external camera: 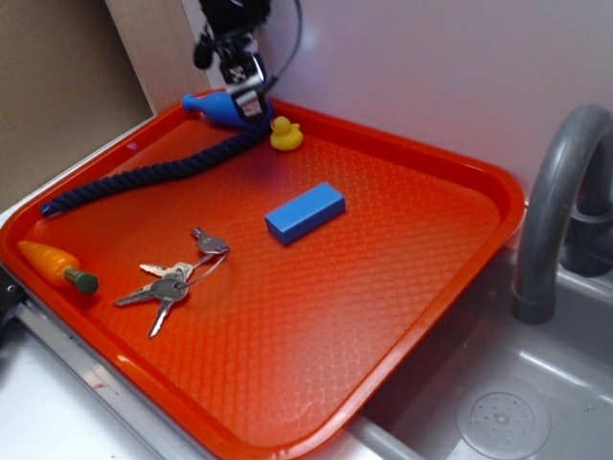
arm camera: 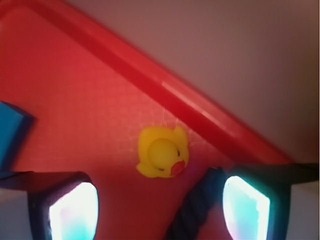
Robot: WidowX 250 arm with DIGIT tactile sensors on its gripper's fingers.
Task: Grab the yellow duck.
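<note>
The pincer [arm camera: 159, 210] hangs wide open and empty, yellow duck [arm camera: 162, 151] just ahead.

Gripper [external camera: 245, 96] hangs from above, pointing down, jaws spread apart (both fingers [arm camera: 75, 210] visible in wrist view), holding nothing.

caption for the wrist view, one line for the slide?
Open gripper above the yellow duck near the red tray's rim.

one yellow duck [external camera: 285, 133], one blue block [external camera: 306, 213], one carrot [external camera: 57, 266], four keys [external camera: 170, 278]
</note>
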